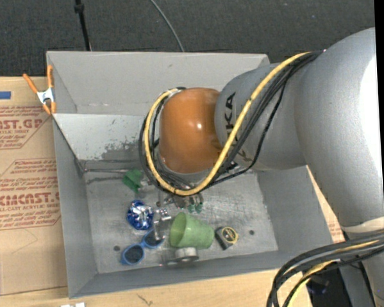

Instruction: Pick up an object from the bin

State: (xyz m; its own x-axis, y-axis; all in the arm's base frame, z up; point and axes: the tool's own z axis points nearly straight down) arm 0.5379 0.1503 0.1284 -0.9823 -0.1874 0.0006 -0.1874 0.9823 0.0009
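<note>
My gripper [161, 217] reaches down below the orange wrist cover into the front middle of the bin. It stands between a blue and white patterned ball [139, 215] on its left and a light green cup [190, 232] lying on its side at its right. Just below it one lens of a pair of blue sunglasses [150, 241] lies on the floor. I see nothing held in the gripper.
A pair of blue sunglasses lies at the front left, a grey disc [181, 255] under the cup, a black and yellow tape measure [226, 237] to the cup's right. A small green piece [133, 179] lies near the back wall. The arm covers the bin's right.
</note>
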